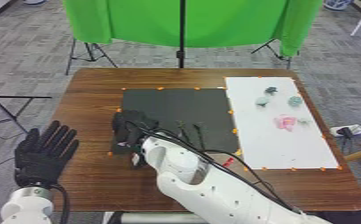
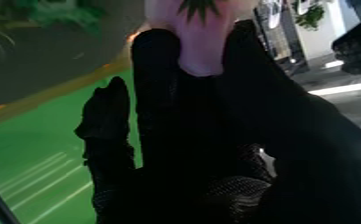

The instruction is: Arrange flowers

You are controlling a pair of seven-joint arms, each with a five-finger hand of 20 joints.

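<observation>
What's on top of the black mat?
In the head view, thin dark stems lie on the black mat. The right hand and its arm cover part of the mat, so whatever is beneath them can't be seen.

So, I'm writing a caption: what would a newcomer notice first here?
Probably the green cloth hanging behind the table. Next, the pink piece pinched in the right hand at the left side of the dark mat, then the pink flower on the white sheet to the right.
</observation>
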